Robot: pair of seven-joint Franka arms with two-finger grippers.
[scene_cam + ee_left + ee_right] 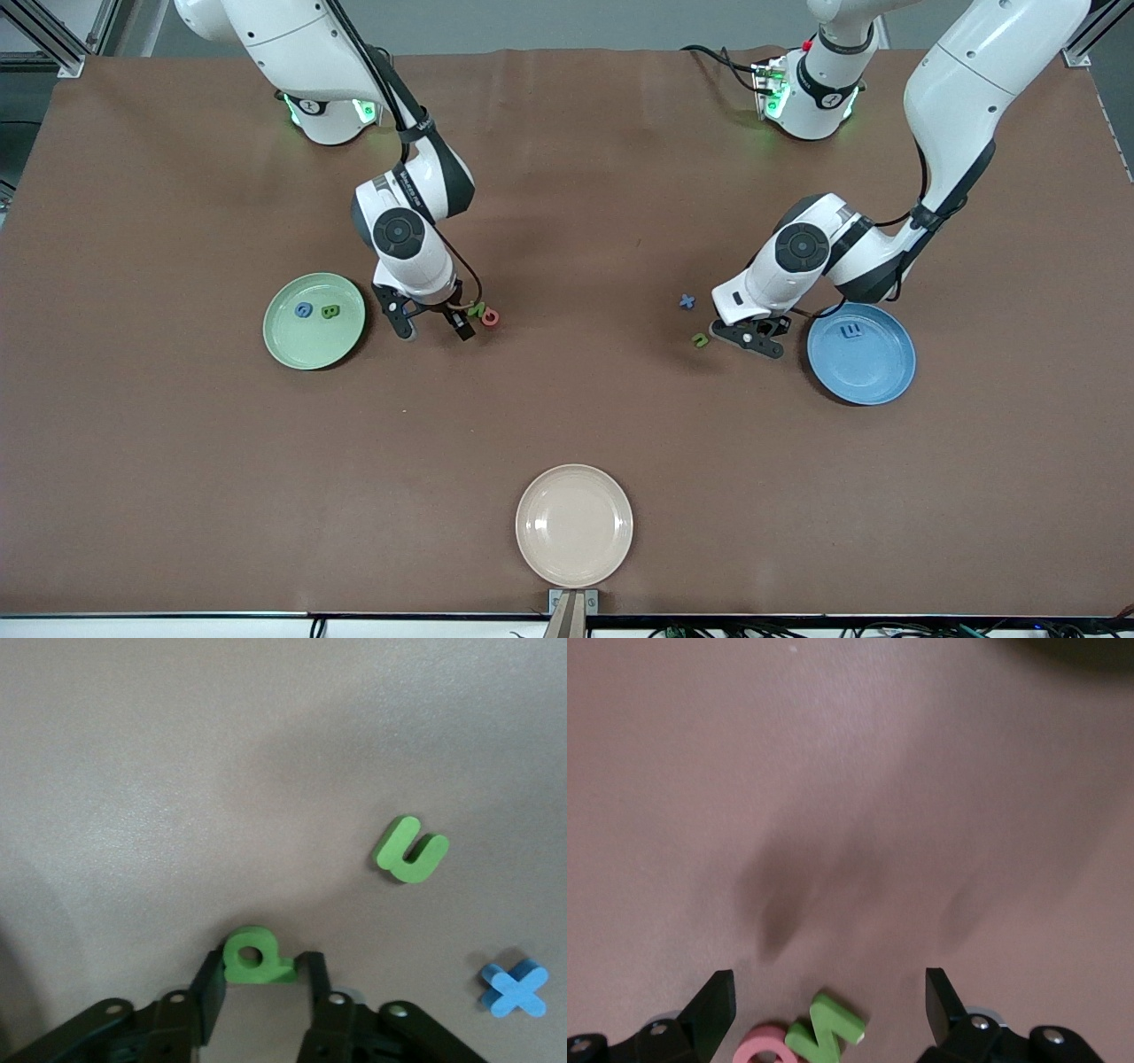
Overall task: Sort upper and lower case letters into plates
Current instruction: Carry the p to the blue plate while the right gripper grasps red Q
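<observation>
Brown table cover [567, 416] with three plates on it: one pale green plate [285, 347] toward the right arm's end, one blue plate [873, 377] toward the left arm's end, one cream plate [574, 525] nearest the front camera. The green plate holds two letters, a blue one [304, 309] and a green one [330, 311]; the blue plate holds one dark letter [850, 331], probably an E. Four loose letters lie on the table: a green u [410, 851], a blue x [514, 988], a green N [827, 1028] and a pink round letter [767, 1045], these last two touching. The left gripper [259, 992], beside the blue plate, is closing on a fifth, a green a [255, 957]. The right gripper [830, 1001] sits low beside the green plate, jaws wide, just beside the N and the pink letter.
</observation>
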